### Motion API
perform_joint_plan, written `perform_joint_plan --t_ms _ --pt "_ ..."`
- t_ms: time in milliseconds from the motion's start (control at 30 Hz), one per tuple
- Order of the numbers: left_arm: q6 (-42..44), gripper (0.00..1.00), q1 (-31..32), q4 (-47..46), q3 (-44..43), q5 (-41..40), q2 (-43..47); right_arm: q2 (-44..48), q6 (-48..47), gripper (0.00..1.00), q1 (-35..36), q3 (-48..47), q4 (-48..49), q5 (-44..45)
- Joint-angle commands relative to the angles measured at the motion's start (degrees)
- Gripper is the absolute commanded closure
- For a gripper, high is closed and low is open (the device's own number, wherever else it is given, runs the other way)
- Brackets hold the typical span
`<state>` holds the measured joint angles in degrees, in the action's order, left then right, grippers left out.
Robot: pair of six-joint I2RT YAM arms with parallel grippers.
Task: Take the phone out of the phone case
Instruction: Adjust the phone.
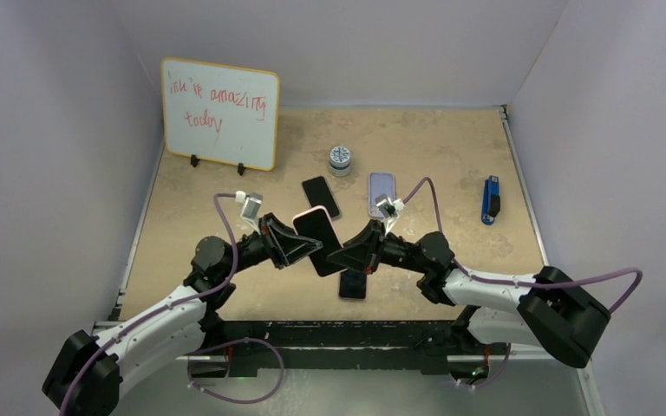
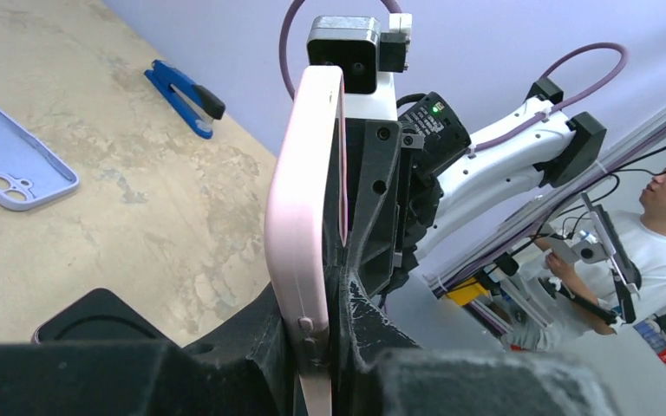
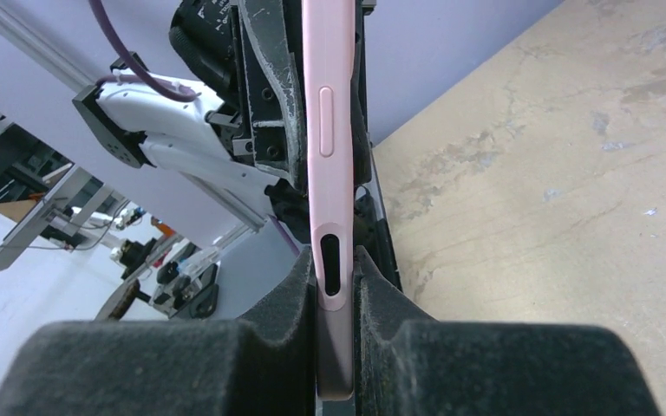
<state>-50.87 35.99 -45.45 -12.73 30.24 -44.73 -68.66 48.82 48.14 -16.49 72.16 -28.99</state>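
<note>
Tan table [image 1: 416,147] below; pink-cased phone [image 1: 316,229] between left tool [image 1: 305,248], right tool [image 1: 343,256], both clamped on it.

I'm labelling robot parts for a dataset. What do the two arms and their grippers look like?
Both the left arm and right arm have white links between bulky black joint housings. A purple cable loops along each. The left gripper and right gripper are black and wedge-shaped, with dark padded fingers; a small silver-white camera block sits at each wrist.
</note>
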Motion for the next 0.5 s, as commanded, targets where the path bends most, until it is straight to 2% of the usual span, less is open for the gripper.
perform_joint_plan --t_ms 0,133,300,367,467 --pt "-2.1 1.00 -0.6 -5.3 0.5 -2.4 -0.5 0.9 -0.2 0.87 0.3 -1.8 3.7 0.3" --pt "-7.7 1.00 -0.5 -9.8 3.9 -6.7 0.4 2.5 -3.4 0.65 0.4 -1.7 -0.8 2.7" --pt "-11.7 1.00 -0.5 -10.8 5.5 -12.1 2.6 2.7 -5.1 0.40 1.0 -1.2 -1.8 4.9" --pt "-13.7 1.00 -0.5 -10.8 6.5 -15.7 3.9 2.6 -6.4 0.33 1.7 -1.9 -3.1 5.7" --pt "-17.4 1.00 -0.5 -12.3 8.5 -21.1 5.3 2.0 -7.5 0.29 3.5 -2.4 -4.2 7.4"
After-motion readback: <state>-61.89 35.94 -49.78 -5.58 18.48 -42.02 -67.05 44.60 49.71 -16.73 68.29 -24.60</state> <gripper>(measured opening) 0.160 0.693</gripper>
